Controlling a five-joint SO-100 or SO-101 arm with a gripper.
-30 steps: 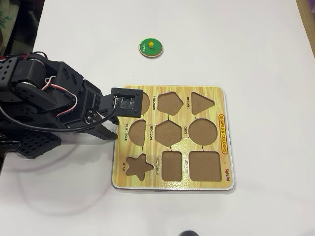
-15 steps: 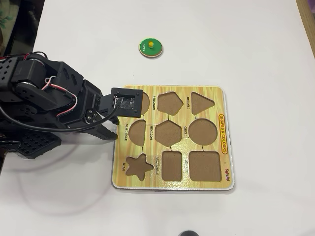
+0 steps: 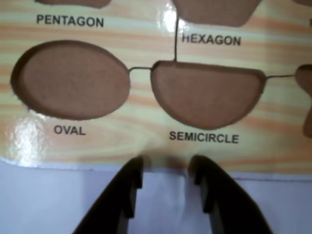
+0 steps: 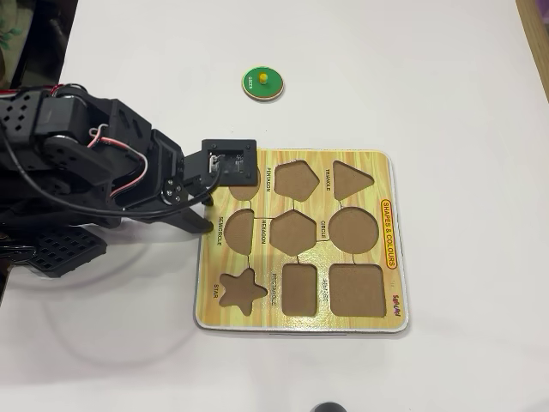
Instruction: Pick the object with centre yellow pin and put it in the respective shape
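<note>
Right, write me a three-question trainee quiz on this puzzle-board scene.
1. True or false: the small round green wooden disc with a yellow knob lies on the white table, off the yellow wood-grain puzzle board.
2. In the wrist view, which labelled cut-out is nearest the black two-finger gripper: A oval, B semicircle, C pentagon?
3. Fill in: the round brown CIRCLE cut-out is ___.

Key: 1 true; 2 B; 3 empty.

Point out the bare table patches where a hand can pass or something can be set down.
Bare table runs right of the puzzle board and across the top around the green disc. Crowded on the overhead view's left, where the arm and claw meet the board's edge.
</note>
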